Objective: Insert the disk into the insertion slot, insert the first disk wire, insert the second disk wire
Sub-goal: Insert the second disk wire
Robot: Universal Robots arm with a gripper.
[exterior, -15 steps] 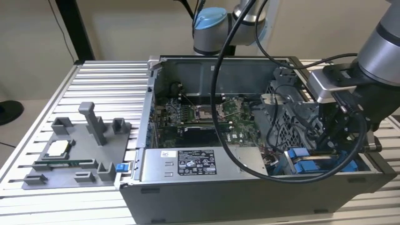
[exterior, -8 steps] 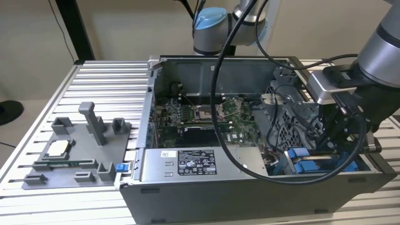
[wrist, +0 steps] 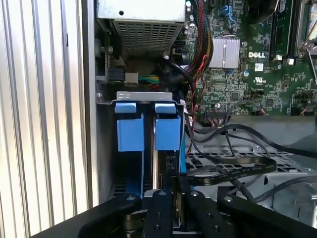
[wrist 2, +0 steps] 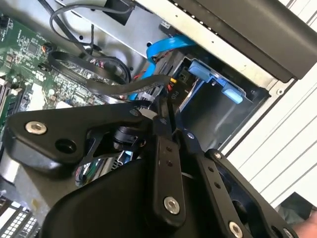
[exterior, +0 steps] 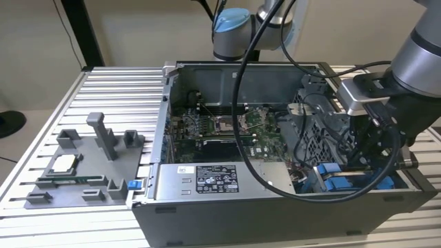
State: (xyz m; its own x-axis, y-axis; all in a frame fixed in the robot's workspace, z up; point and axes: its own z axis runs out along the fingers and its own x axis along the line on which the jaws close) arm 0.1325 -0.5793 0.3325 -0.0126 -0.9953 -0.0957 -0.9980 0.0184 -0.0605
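Exterior view, 4 o'clock corner of the case [exterior: 276, 217]: gripper [exterior: 360, 152] down in the case, just above the slot [exterior: 344, 182]. In the first wrist view, disk [wrist: 168, 133] apparently seated in the slot [wrist: 144, 95], only its blue carrier showing, so step one judged done. In the second wrist view, gripper [wrist 2: 166, 117] pinched together, seemingly on a black plug [wrist 2: 174, 92] at the drive's end. Reads as wire work under way. Cannot tell whether either wire sits home.

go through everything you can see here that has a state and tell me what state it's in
computer case: side panel off, interior exposed.
insertion slot: blue latches showing, gripper just above it.
gripper: lowered inside the case, fingers close together around a thin black part.
grey fixture tray: lying flat on the table beside the case.
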